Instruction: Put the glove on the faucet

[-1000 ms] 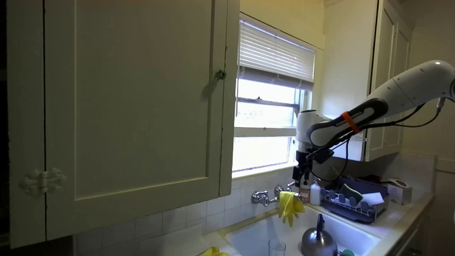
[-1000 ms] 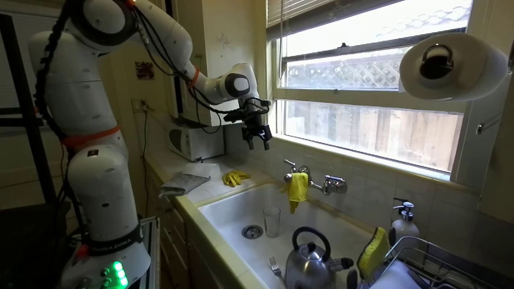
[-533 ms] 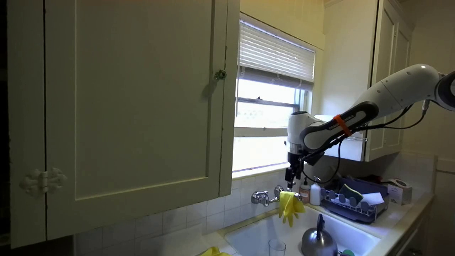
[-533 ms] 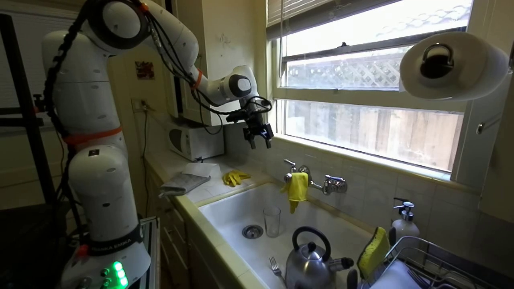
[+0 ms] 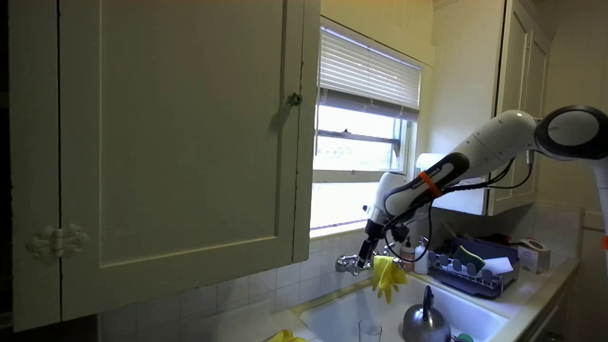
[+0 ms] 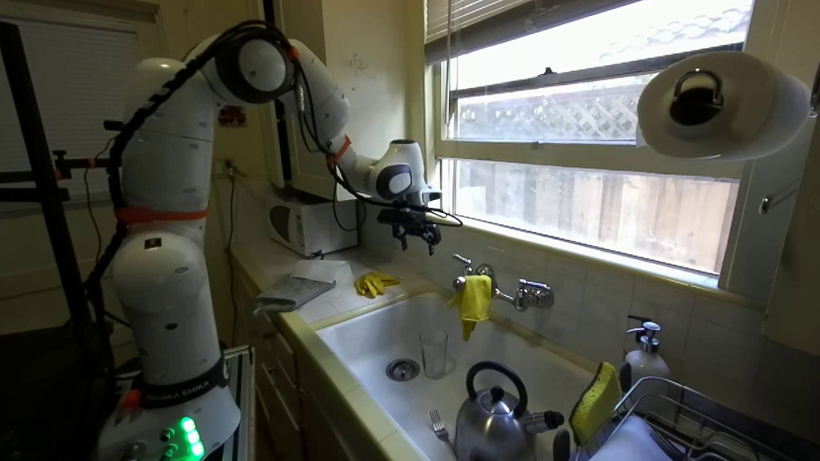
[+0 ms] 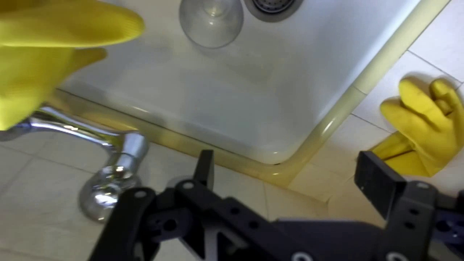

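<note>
One yellow glove already drapes over the faucet; a second, the loose glove, lies on the tabletop at three o'clock in the wrist view. The fingers stand spread with nothing between them, so the step in hand looks like reaching for that loose one. The next move likely calls for shifting toward three o'clock, descending and pinching it, though the remaining height is hard to judge.
</note>
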Controlling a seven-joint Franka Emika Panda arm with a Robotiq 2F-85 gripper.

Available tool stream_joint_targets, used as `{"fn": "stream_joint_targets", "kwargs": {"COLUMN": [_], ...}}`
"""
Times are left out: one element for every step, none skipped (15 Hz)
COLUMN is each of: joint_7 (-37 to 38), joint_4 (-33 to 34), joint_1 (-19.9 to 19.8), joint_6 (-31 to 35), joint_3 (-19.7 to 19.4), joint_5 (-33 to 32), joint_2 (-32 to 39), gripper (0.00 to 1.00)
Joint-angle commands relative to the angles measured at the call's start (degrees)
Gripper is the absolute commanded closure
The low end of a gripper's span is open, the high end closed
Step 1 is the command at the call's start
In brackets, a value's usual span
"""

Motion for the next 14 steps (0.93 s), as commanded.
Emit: {"fn": "stream_joint_targets", "kwargs": {"joint_7": [-9.9,-11.3,-8.7,-7.7,-7.6,-7.6,-7.6,-7.9,-7.1,-7.5,-7.3,-6.8,-6.5,-6.1], "joint_4": [7.4,9.5,11.2,6.4,7.4,7.5,7.6,7.1,7.6,8.3,9.5,10.2,11.5,12.5], "joint_1": [-0.2,-0.6,0.7,0.3,0.5,0.5,0.5,-1.0,-1.7,-2.2,-2.4,-2.6,-2.9,-3.2], "joint_6": [-1.9,-3.9,-7.7,-2.5,-3.0,-2.8,-2.8,-0.7,1.4,2.7,4.1,5.6,5.7,6.4], "joint_3": [5.0,6.7,6.1,5.5,5.9,5.9,5.8,7.4,8.3,9.3,10.0,10.7,11.5,12.3], "joint_5": [8.6,10.2,7.5,6.9,6.9,6.9,6.9,11.5,15.0,17.8,20.2,22.3,24.3,26.1], "joint_2": [9.7,12.0,13.4,9.5,10.8,11.1,11.0,10.6,11.3,12.6,14.4,15.6,17.6,19.3], "gripper": [0.00,0.00,0.00,0.00,0.00,0.00,0.00,0.00,0.00,0.00,0.00,0.00,0.00,0.00]}}
